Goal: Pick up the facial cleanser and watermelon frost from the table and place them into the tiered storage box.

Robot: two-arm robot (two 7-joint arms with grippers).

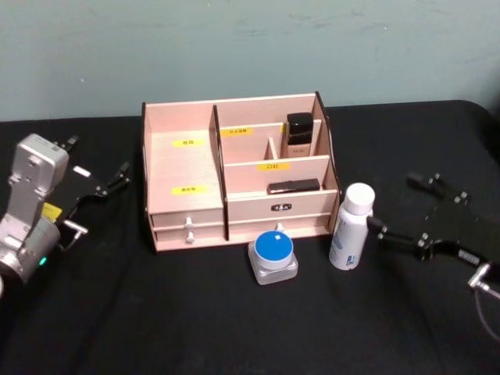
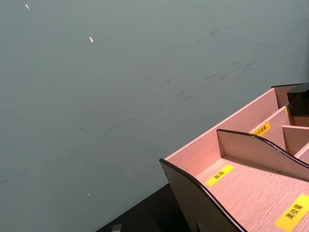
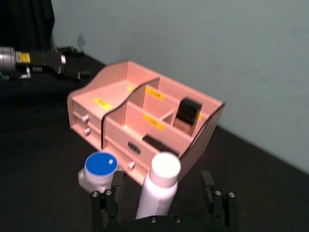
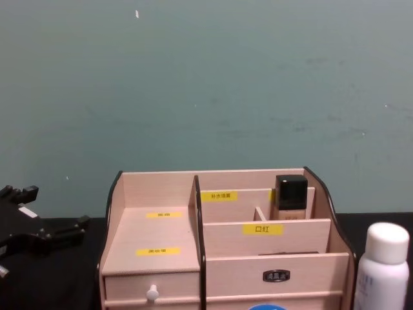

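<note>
The facial cleanser, a tall white bottle with a rounded cap, stands on the black table right of the tiered storage box. My right gripper is open just to its right. In the right wrist view the facial cleanser stands in line between the spread fingers of the right gripper; contact cannot be told. The watermelon frost, a squat jar with a blue lid, sits in front of the box's drawers. My left gripper rests open to the left of the box.
A black-capped beige bottle stands in the box's upper right compartment, and a flat black item lies in the tier below. The left compartments hold nothing. A teal wall rises behind the table.
</note>
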